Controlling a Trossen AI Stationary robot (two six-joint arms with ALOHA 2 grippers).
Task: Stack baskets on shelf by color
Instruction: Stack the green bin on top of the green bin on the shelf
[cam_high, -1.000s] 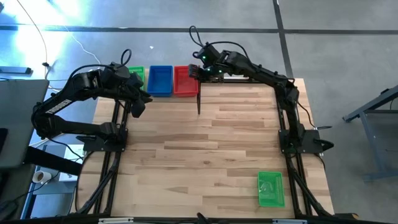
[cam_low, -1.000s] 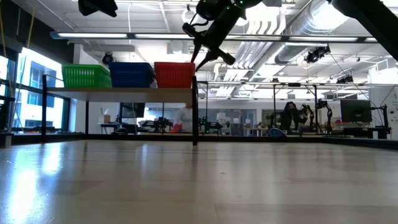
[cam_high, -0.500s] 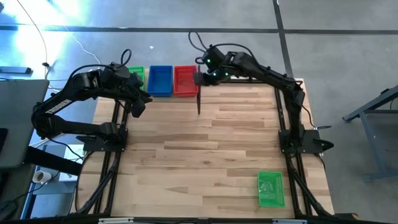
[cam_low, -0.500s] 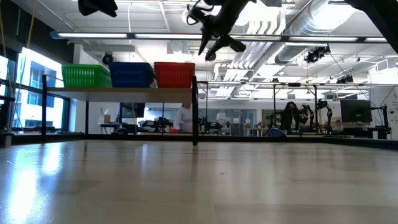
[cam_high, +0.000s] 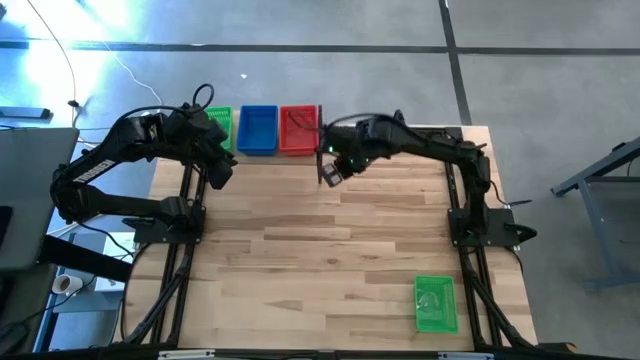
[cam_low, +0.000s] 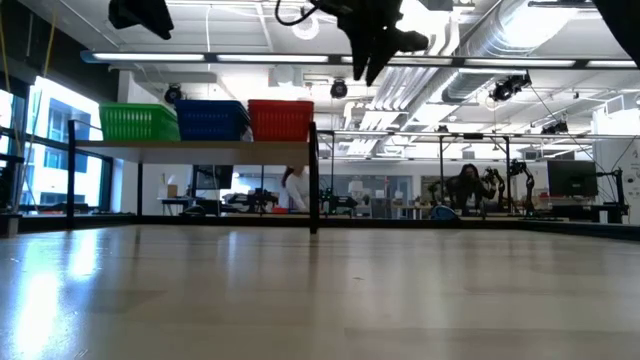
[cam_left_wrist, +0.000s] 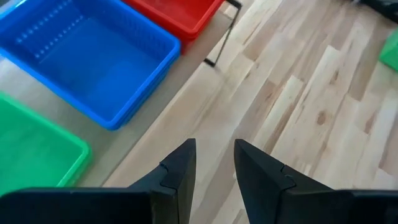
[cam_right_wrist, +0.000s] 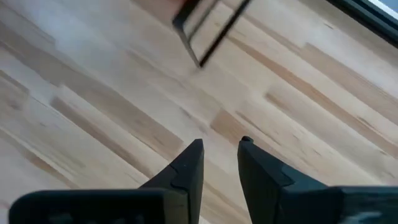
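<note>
On the shelf at the table's far edge, green baskets, blue baskets and red baskets stand side by side on their bases. One more green basket lies on the table near the front right. My left gripper hovers open by the shelf's near left side, above the green and blue baskets. My right gripper hangs open and empty over the bare table, just off the shelf's right leg.
The shelf's black frame and right leg stand close to my right gripper. The plank table lies bare between the shelf and the lone green basket. Beyond the far edge, the low view shows a room with people far off.
My right gripper has drawn away from above the red baskets toward the table's near edge, past the shelf's right leg, rolling and tipping further down as it went. Its fingers carry nothing. The baskets have stayed where they were.
</note>
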